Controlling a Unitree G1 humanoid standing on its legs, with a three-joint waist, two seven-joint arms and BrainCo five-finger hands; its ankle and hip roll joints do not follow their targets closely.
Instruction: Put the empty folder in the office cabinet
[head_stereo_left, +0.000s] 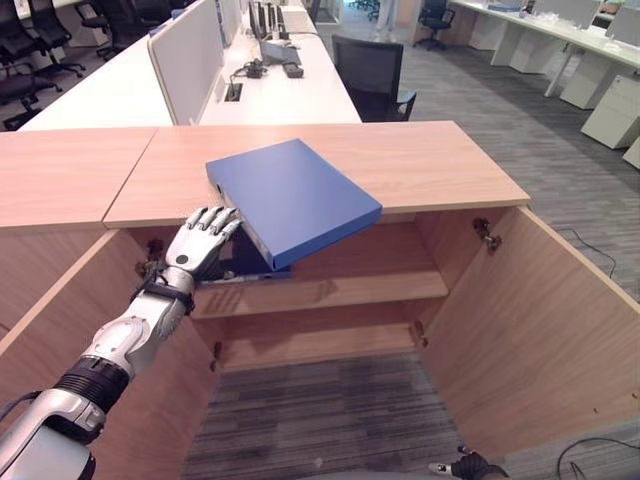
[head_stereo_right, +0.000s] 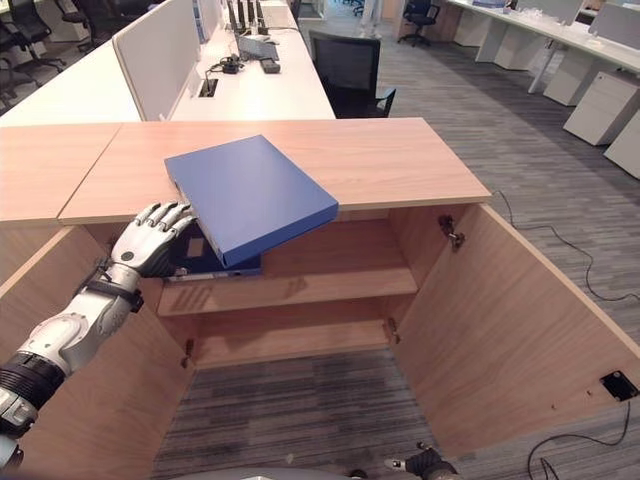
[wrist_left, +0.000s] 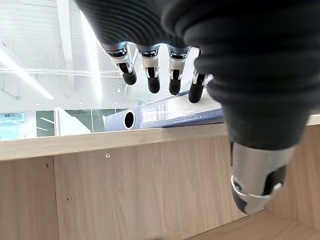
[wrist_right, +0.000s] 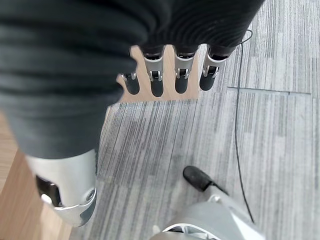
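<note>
The blue folder (head_stereo_left: 290, 195) lies flat on the front edge of the wooden cabinet top (head_stereo_left: 430, 160), with its near corner hanging over the open compartment. My left hand (head_stereo_left: 200, 240) is just under the folder's left end, fingers straight and relaxed, their tips at its spine. The left wrist view has the spine with its round hole (wrist_left: 129, 119) just past the fingers (wrist_left: 152, 75), and the thumb stands apart. My right hand (head_stereo_left: 468, 466) hangs low by the floor, and its fingers (wrist_right: 182, 75) are straight with nothing in them.
Both cabinet doors stand open, the right door (head_stereo_left: 540, 330) swung far out. Inside, a dark blue binder (head_stereo_right: 215, 262) lies on the upper shelf (head_stereo_left: 340, 290) behind my left hand. A white desk and a black office chair (head_stereo_left: 372, 75) stand beyond the cabinet.
</note>
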